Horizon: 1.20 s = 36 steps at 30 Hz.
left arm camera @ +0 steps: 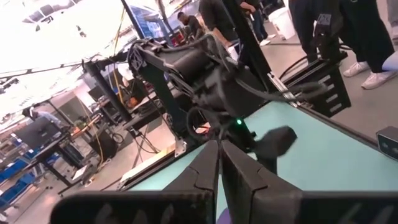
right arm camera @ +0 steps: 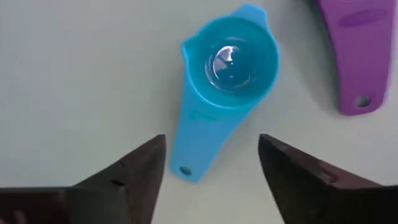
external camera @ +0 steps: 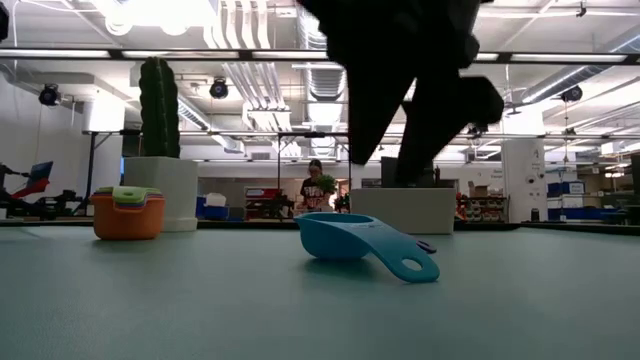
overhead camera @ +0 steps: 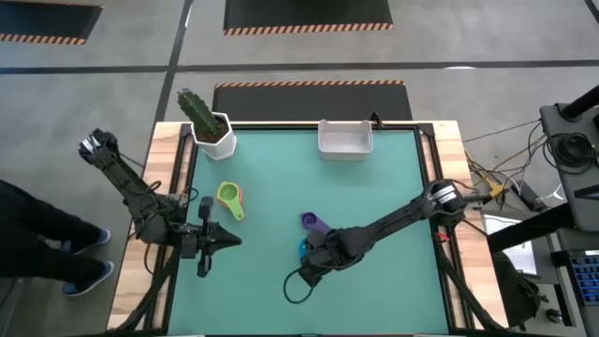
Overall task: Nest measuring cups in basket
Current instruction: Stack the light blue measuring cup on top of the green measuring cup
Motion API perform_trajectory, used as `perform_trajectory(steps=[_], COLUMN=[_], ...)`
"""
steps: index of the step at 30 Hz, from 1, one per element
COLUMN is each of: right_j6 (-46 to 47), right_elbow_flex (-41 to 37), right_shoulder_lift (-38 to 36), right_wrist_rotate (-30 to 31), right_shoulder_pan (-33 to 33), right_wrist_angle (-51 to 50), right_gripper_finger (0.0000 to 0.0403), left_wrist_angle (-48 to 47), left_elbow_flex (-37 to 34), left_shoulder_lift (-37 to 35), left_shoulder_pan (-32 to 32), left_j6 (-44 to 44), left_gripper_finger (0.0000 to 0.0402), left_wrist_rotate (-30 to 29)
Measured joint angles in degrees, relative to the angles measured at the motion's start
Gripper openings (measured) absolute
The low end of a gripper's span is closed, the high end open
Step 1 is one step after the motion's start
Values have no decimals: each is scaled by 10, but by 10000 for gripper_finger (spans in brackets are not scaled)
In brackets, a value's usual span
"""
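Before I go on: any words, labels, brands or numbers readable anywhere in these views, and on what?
None can be read.
Teal measuring cup: faint raised marks on its handle, too blurred to read.
Purple measuring cup: a mark on its handle, also unreadable.
Basket, cactus pot: no lettering visible.

potted cactus (overhead camera: 204, 124) at the green table's (overhead camera: 374, 187) far left corner
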Motion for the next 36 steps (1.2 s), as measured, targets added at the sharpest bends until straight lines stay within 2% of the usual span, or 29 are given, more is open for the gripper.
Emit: perform_trajectory(steps=[5, 10, 36], right_j6=[11, 18, 51], right_elbow_flex=[0, 3, 4], right_shoulder_lift=[32, 40, 67], right_wrist_rotate=[-5, -5, 15], right_shoulder_pan=[0, 1, 2], right_wrist_angle=[13, 12, 39], right_gripper_finger=[284, 300, 297], left_wrist_angle=[-2, -1, 1], left_elbow_flex=[-1, -1, 0], left_shoulder_lift=[1, 1, 4], left_shoulder_pan=[0, 0, 0], left_j6=[3, 4, 7], left_gripper_finger=[0, 0, 0], left_wrist_rotate=[0, 0, 0])
